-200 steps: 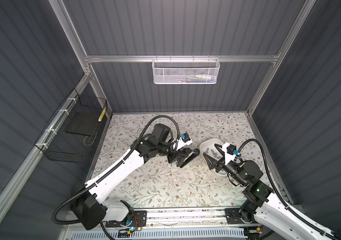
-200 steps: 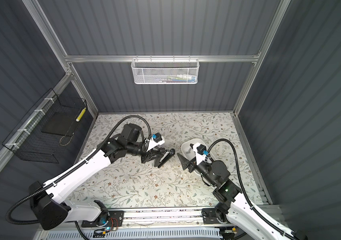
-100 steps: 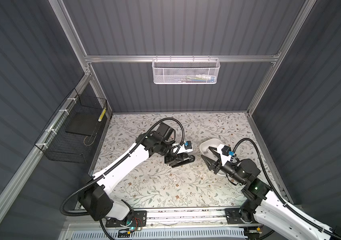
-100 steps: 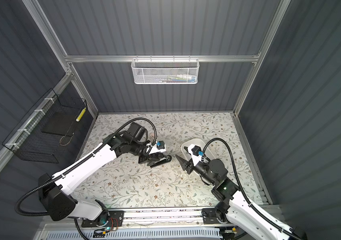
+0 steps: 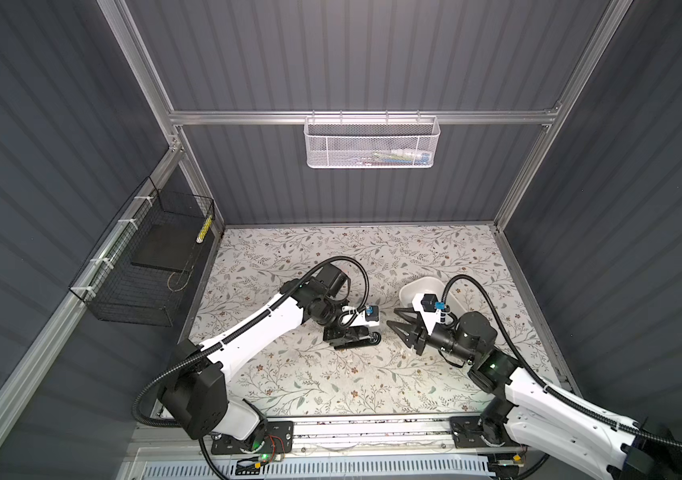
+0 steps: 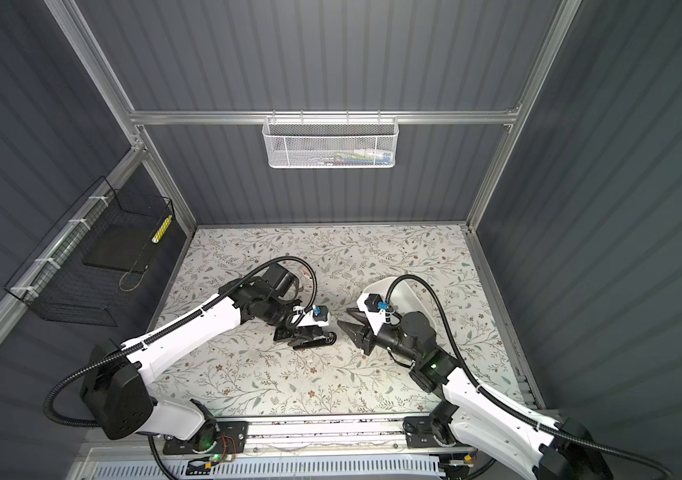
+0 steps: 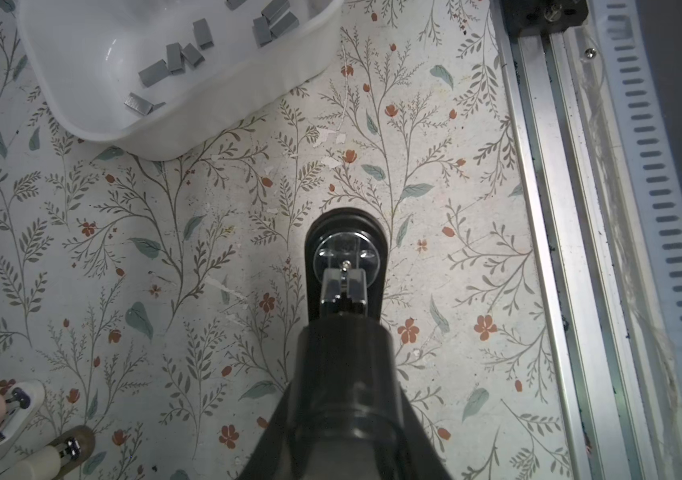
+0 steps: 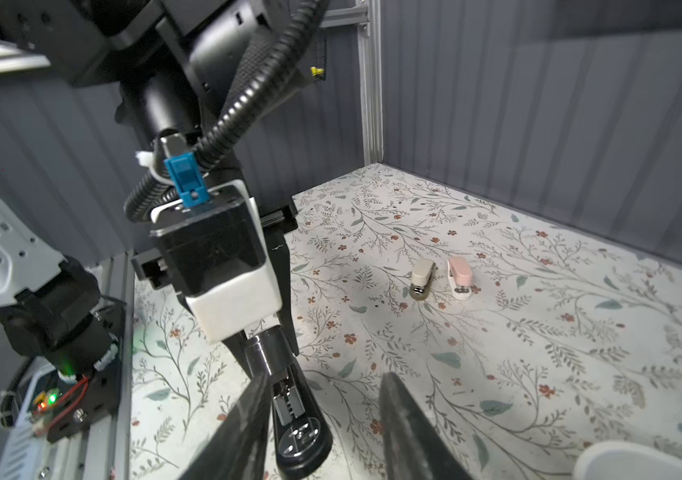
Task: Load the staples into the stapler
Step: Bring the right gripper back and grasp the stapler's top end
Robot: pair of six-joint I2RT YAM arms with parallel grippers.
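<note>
A black stapler lies low over the floral table, and my left gripper is shut on its rear part. In the left wrist view its black top fills the space between my fingers and its rounded base end juts out ahead. In the right wrist view its metal magazine shows beside one finger. My right gripper hovers just right of the stapler's front, jaws apart, holding nothing. The staples, small grey strips, lie loose in a white tray.
The white tray stands behind my right wrist. A small beige stapler and a pink one lie side by side farther back. A metal rail runs along the table's front edge. Wire baskets hang on the walls.
My left arm has lowered the black stapler toward the table and levelled it. My right gripper has moved left toward the stapler's front, and its jaws have narrowed.
</note>
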